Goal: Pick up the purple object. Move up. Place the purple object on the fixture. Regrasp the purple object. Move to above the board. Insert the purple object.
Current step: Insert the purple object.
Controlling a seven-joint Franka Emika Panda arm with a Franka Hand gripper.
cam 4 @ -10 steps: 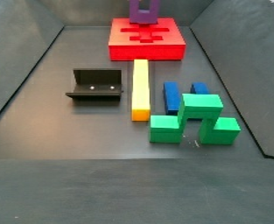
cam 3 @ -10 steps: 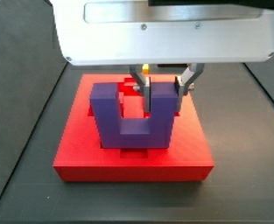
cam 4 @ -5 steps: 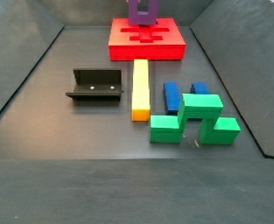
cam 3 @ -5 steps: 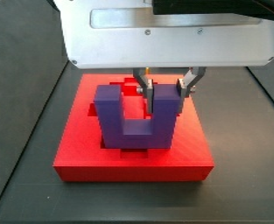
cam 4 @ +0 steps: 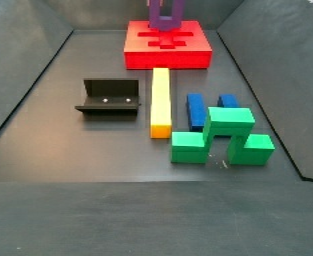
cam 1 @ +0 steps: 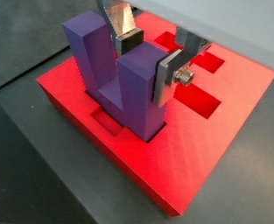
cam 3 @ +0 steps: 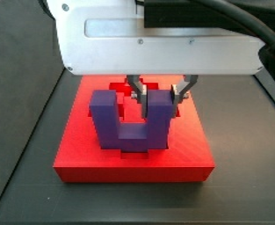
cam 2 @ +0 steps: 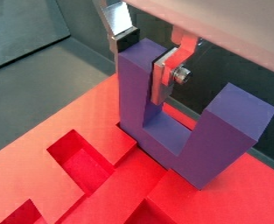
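In a side view, the fixture (cam 4: 108, 97) is seen at the left, on the floor and well apart from the board (cam 4: 168, 46). The purple object (cam 3: 133, 120) stands upright on the board (cam 3: 133, 141), its base seemingly sunk into a recess. One prong is clamped by the gripper (cam 3: 158, 93), its fingers (cam 1: 172, 68) closed on it.
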